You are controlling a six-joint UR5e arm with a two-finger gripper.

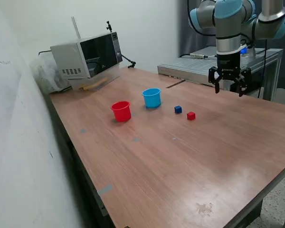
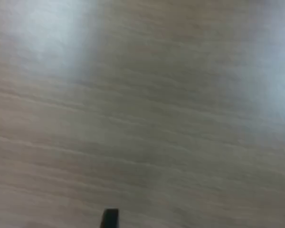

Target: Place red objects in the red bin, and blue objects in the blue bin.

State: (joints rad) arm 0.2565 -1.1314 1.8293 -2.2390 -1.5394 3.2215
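A small red cube [image 1: 191, 115] and a small dark blue cube [image 1: 178, 109] lie side by side on the wooden table [image 1: 190, 161]. Toward the exterior view's left stand the light blue bin [image 1: 152, 98] and, further left, the red bin [image 1: 121, 111], both upright. My gripper [image 1: 229, 89] hangs above the table to the exterior view's right of the cubes, open, with nothing between its fingers. The wrist view shows only blurred wood grain and two dark fingertips [image 2: 109, 218] at the picture's edge.
A microwave [image 1: 88, 56] sits at the table's far corner on the exterior view's left, beside a wall. A metal bench [image 1: 213, 66] stands behind the table under the arm. Small bits of blue tape [image 1: 104, 190] dot the tabletop.
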